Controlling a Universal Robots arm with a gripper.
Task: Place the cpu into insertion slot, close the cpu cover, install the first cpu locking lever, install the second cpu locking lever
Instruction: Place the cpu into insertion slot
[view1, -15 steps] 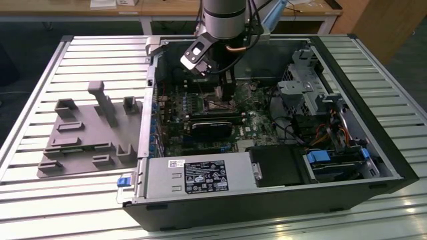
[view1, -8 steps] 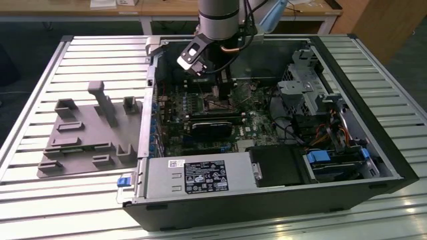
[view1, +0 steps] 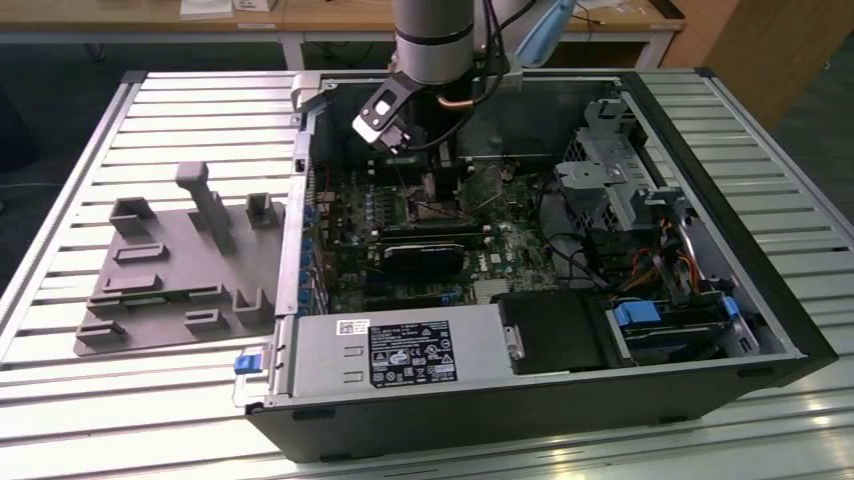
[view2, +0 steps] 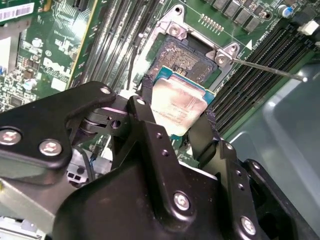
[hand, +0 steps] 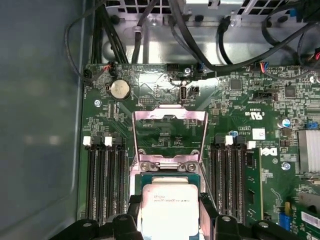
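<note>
Gripper (view2: 176, 119) down inside the computer case (view1: 694, 130), jaws clamped on two opposite edges of the cpu (view2: 177, 102), metal top facing up between the fingers (view2: 145, 112). The cpu sits over the near edge of the insertion slot (view2: 186, 54); whether they touch cannot be told. The far part of the slot is bare. Memory slots (hand: 105, 180) flank both sides closely, so there is little lateral room. A thin locking lever (view2: 265, 69) juts from one slot corner. The cpu cover (hand: 170, 115) stands swung open. Cables (hand: 150, 30) lie farther back.
</note>
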